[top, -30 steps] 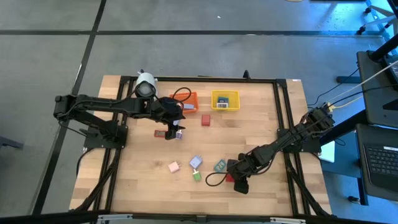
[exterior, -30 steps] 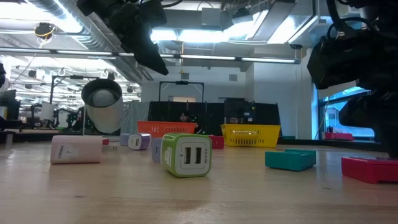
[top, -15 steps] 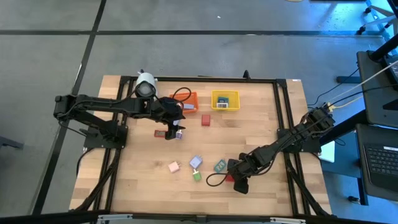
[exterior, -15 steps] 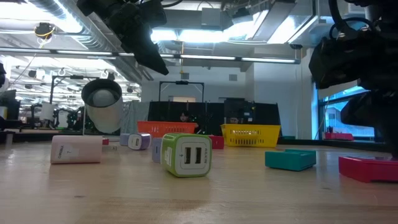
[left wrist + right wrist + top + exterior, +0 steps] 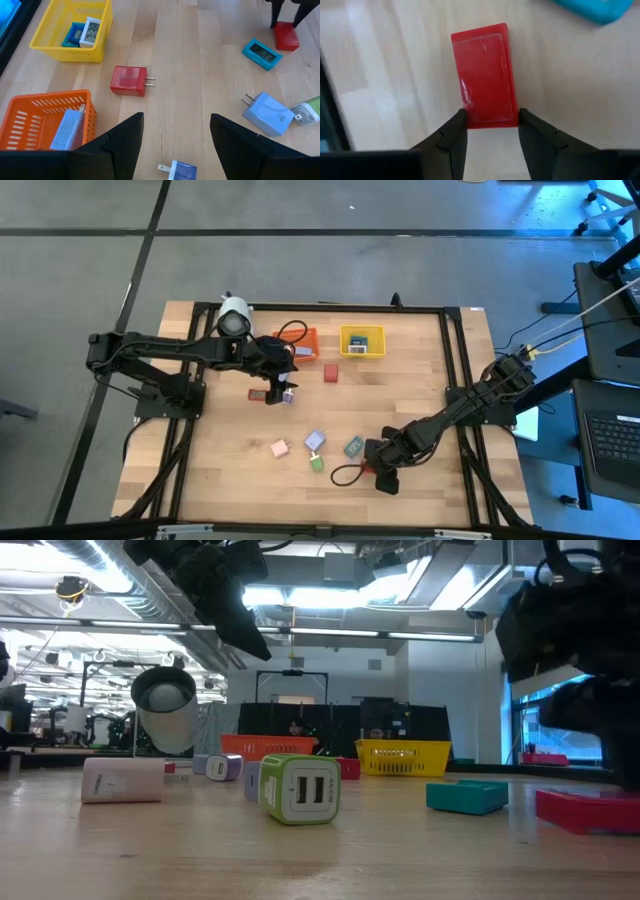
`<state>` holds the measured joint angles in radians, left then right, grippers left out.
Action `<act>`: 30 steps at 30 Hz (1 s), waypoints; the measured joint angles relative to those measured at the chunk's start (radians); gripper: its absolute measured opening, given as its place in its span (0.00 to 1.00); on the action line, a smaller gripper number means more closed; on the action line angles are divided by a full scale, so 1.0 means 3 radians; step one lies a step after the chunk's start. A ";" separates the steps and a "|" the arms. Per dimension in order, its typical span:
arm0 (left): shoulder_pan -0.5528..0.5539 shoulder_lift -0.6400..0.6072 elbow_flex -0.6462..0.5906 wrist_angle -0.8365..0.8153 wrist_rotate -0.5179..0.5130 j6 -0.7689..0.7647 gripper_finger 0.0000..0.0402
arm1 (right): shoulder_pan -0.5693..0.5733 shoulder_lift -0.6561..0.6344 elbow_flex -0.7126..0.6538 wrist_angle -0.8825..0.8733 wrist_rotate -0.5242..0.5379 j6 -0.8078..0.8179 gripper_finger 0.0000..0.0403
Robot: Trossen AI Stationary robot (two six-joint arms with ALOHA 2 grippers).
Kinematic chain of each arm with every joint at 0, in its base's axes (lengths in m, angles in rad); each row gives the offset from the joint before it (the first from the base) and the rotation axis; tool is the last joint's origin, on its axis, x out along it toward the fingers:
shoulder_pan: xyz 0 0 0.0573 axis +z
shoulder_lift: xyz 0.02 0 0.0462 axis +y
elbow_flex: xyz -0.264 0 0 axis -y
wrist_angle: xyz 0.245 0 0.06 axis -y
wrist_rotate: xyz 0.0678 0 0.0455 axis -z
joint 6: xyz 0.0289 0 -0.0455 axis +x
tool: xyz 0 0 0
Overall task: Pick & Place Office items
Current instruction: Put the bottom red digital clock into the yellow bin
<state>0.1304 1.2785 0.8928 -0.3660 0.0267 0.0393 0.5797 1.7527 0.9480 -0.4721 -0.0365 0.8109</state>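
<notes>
Wooden planks made up your table (image 5: pixel 420 380), framed in black rail on a grey floor, and behind it in the low view ran a long workshop under bright ceiling lights. Your right gripper (image 5: pixel 490 131) was down at the near edge of the table, and its two fingers (image 5: pixel 451 134) pressed on either side of one end of a flat red block (image 5: pixel 485 75) — closed on it, with the block lying on the wood. Just beside it lay a teal block (image 5: pixel 467 796), and further along the near side sat a green cube (image 5: pixel 300 788) with two slots on its face, a lilac plug (image 5: pixel 314 440) and a pink block (image 5: pixel 280 447). Your left gripper (image 5: pixel 175 132) hung above the far-left part of the table with its fingers spread wide and nothing between them. From its wrist you looked down on a red plug (image 5: pixel 129 80) lying alone on the planks, an orange mesh bin (image 5: pixel 40 117) with a pale blue item inside, and a yellow mesh bin (image 5: pixel 70 30) holding a blue piece and a white one — both bins at the far side. A white cylinder (image 5: pixel 234 317) stood near the left arm, at the far-left corner.
</notes>
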 joint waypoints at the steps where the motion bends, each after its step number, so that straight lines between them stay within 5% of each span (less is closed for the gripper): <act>1: 0.0000 0.0000 0.0000 0.0000 -0.0001 -0.0001 0.56 | -0.0005 0.0000 0.0022 -0.0037 0.0051 -0.0034 0.37; 19: 0.0000 0.0000 0.0000 -0.0001 0.0001 0.0001 0.56 | -0.0075 -0.0080 0.0062 -0.0236 0.0093 -0.0032 0.20; 23: 0.0001 0.0000 0.0000 -0.0001 0.0001 0.0001 0.56 | -0.0078 -0.0080 0.0060 -0.0225 -0.0013 0.0061 0.28; 30: 0.0000 0.0000 0.0000 -0.0002 0.0001 0.0001 0.56 | -0.0065 -0.0078 0.0059 -0.0224 -0.0075 0.0146 0.58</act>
<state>0.1304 1.2785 0.8928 -0.3666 0.0269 0.0395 0.5602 1.7294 0.9657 -0.5392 -0.0589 0.8548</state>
